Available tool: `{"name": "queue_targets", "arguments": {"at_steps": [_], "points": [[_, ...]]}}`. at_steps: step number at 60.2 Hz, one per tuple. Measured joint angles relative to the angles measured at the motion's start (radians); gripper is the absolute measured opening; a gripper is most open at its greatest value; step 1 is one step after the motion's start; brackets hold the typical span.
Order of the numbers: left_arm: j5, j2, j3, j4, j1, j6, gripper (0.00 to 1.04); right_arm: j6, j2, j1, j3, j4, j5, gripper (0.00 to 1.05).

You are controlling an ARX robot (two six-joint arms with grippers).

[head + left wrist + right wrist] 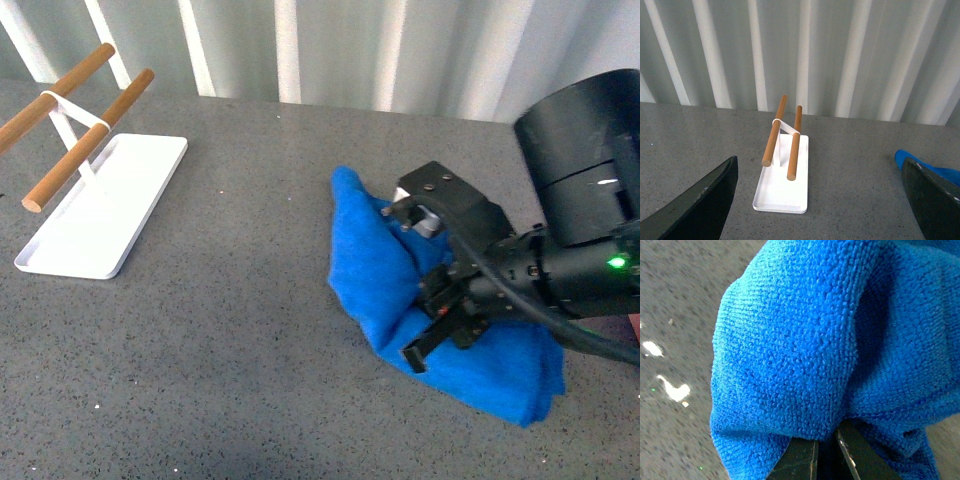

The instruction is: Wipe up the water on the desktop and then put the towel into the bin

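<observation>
Front view: towel (375,270) lies bunched on the desktop (220,380), toward 4 o'clock of the frame, one peak pulled up and the rest spread flat on the stone. Right gripper (428,348) sits on top of the cloth, pointing down toward 8 o'clock.

Right wrist view: right gripper (826,456) has its jaws pinched nearly together, with a thick fold of towel (790,340) caught between them and bulging over the tips. Firm hold, by the look of it. Beside the cloth, toward 9 o'clock, a few bright glints (671,389) show on the grey surface. Probably water, though I cannot be sure.

Left wrist view: left gripper (819,167) hangs spread wide with nothing in it, above bare desktop. It faces the white tray (782,200) with its wooden rods (775,131). A corner of the towel shows at 3 o'clock.

Bin: only a salmon sliver (634,327) at the 3 o'clock edge of the front view, behind the right arm. Too little to judge its distance or opening.

Progress, as I read it: cloth gripped and on the surface, now being lifted off for the bin. If the glints are wet, that patch needs a pass. Carrying the towel to the bin is not yet done.
</observation>
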Motion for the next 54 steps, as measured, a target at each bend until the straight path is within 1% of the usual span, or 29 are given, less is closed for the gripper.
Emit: {"name": "queue_targets", "arguments": {"at_steps": [4, 10, 15, 22, 32, 38, 41, 46, 54], "points": [[0.0, 0.0, 0.0, 0.0, 0.0, 0.0, 0.98, -0.043, -0.041, -0.055, -0.029, -0.012, 0.016, 0.03], [0.0, 0.0, 0.0, 0.0, 0.0, 0.0, 0.98, -0.08, -0.075, -0.101, -0.04, -0.024, 0.026, 0.03], [0.0, 0.0, 0.0, 0.0, 0.0, 0.0, 0.98, -0.104, -0.103, -0.13, -0.04, -0.035, 0.048, 0.03], [0.0, 0.0, 0.0, 0.0, 0.0, 0.0, 0.98, -0.109, -0.142, -0.138, -0.021, -0.06, 0.063, 0.03], [0.0, 0.0, 0.0, 0.0, 0.0, 0.0, 0.98, -0.057, -0.253, -0.132, 0.071, -0.121, 0.07, 0.03], [0.0, 0.0, 0.0, 0.0, 0.0, 0.0, 0.98, 0.003, -0.362, -0.142, 0.16, -0.172, 0.125, 0.03], [0.0, 0.0, 0.0, 0.0, 0.0, 0.0, 0.98, 0.021, -0.401, -0.154, 0.184, -0.189, 0.137, 0.03], [0.0, 0.0, 0.0, 0.0, 0.0, 0.0, 0.98, 0.045, -0.473, -0.196, 0.221, -0.215, 0.154, 0.03], [0.0, 0.0, 0.0, 0.0, 0.0, 0.0, 0.98, 0.072, -0.567, -0.299, 0.265, -0.267, 0.126, 0.03]]}}
